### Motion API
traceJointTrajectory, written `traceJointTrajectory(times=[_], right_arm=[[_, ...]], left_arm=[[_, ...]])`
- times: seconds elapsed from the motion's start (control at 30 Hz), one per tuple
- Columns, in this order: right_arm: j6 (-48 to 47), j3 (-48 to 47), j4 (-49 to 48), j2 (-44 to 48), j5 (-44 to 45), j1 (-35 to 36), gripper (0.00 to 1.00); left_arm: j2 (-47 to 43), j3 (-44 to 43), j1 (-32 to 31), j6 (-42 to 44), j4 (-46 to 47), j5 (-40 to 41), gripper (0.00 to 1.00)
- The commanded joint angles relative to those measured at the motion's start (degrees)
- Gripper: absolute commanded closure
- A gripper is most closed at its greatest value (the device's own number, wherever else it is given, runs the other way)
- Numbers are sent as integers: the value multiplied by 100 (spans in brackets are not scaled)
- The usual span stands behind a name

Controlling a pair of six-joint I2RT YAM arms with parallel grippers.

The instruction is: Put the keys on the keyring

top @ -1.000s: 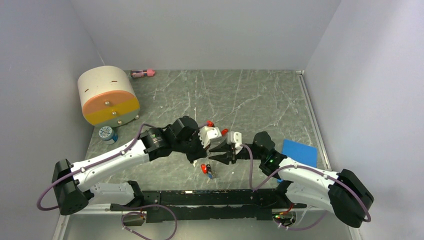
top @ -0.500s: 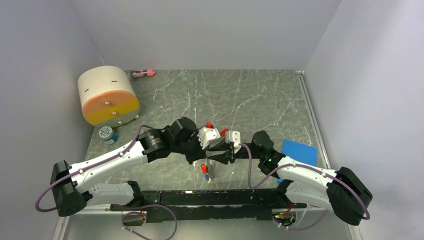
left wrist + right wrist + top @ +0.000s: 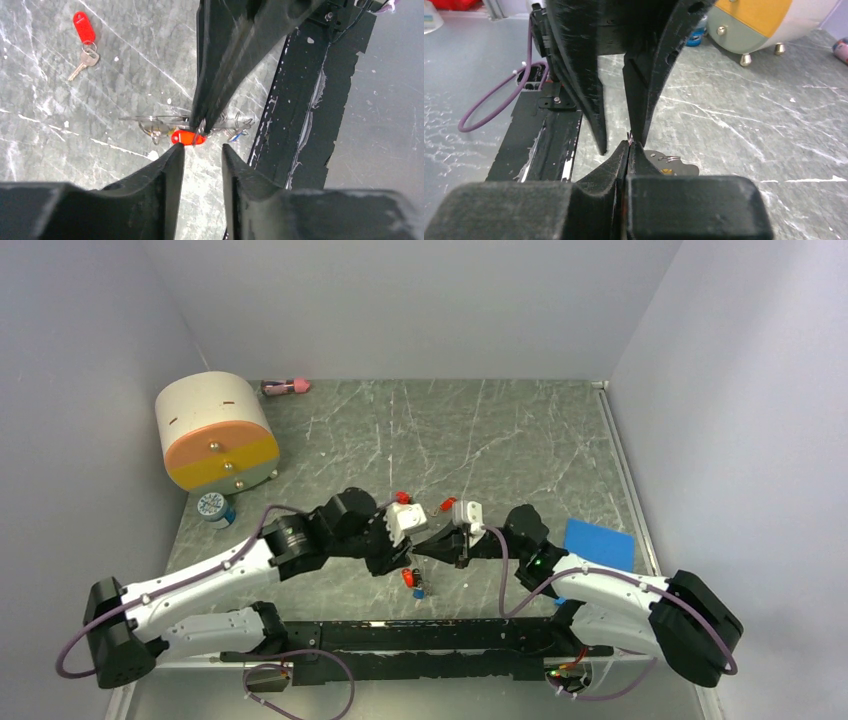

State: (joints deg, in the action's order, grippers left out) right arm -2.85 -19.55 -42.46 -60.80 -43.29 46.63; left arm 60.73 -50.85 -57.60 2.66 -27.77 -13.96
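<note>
Recorded nearest: keyring (image 3: 671,165) with red-headed key (image 3: 187,137), ring wire pinched in closed right gripper (image 3: 628,145). Recorded facing it: left gripper (image 3: 202,147), fingers parted, empty. Recorded farther: loose red-tagged key (image 3: 83,27) flat on table (image 3: 500,440); cream-and-orange drum (image 3: 215,430) at back left.

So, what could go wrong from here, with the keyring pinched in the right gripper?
The shut right gripper pinches the flat-plated silver keyring only by thin wire at its fingertips; it may slip out, together with the small red plastic-headed key beside it. The open left gripper stands very close; it may snag the ring on retreating.
</note>
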Motion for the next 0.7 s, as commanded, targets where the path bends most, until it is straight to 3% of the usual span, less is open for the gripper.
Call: traceJointTrajectory(times=[0.0,0.17,0.47,0.67], right_arm=[[725,338,-1538,56,309,21,100],[1065,643,-2347,-38,488,28,100],[1199,790,-2955,-32,270,46,100],[1000,734,-2689,77,-6,65,100]], left_arm=[[-824,825,-40,-476,1417,52,56],[-1627,2001,-40,-632,2993,49,49],[-2360,3764,-40,-406,5845,-102,51],[-2239,3821,-40,-73,6374,-259,52]])
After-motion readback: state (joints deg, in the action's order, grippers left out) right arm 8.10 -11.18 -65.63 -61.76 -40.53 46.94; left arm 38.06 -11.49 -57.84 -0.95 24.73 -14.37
